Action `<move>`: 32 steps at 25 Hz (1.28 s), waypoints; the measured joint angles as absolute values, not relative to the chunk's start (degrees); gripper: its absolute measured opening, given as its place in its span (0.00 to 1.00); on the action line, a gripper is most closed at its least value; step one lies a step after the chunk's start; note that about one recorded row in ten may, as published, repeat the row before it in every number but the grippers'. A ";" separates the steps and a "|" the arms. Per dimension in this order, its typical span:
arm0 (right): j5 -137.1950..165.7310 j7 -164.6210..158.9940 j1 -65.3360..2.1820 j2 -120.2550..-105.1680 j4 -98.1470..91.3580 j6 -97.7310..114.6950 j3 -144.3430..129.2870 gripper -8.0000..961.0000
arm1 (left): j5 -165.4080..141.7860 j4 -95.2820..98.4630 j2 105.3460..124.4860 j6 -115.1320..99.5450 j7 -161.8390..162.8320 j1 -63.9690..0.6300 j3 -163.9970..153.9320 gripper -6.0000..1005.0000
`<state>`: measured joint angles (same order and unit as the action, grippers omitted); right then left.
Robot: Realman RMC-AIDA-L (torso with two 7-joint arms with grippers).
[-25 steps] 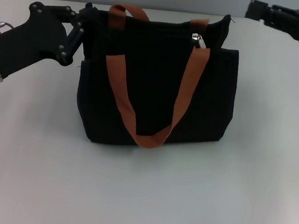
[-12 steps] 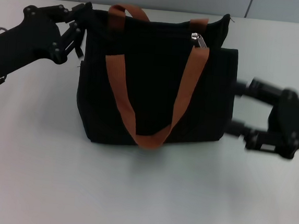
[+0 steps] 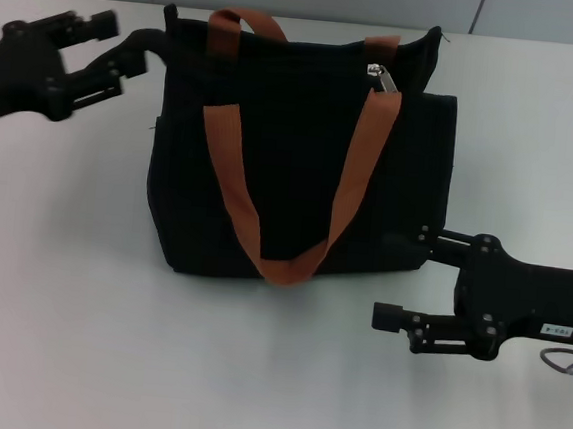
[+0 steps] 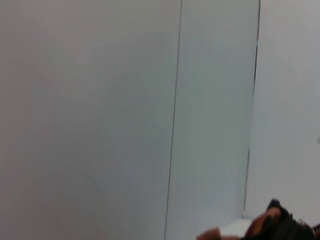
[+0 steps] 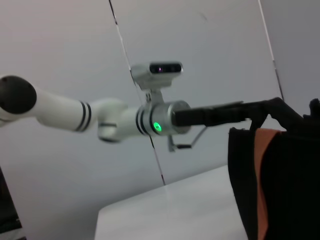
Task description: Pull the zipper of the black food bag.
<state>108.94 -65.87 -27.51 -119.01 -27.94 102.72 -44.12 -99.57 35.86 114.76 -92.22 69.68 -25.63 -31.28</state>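
Both our grippers stand open beside the black food bag (image 3: 302,156), neither holding it.

Nearest us, our right gripper (image 3: 401,285) lies low on the white table (image 3: 153,363), fingers apart, its upper finger at the bag's lower right corner. The bag stands upright mid-table, brown straps (image 3: 350,180) hanging down its front, the zipper (image 3: 381,77) at its top right edge. Farther back, our left gripper (image 3: 131,45) hovers with fingers spread just beside the bag's top left corner.

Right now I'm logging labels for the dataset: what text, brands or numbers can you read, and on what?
None readable.
Small white label on the black right hand: print too small to read.
Large black fabric food bag: no visible text or logo.
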 joint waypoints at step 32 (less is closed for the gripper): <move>109.07 -50.14 -29.48 -119.50 -15.42 93.07 -46.95 0.85 | -113.57 29.08 117.76 -105.34 59.36 -21.34 -41.70 0.77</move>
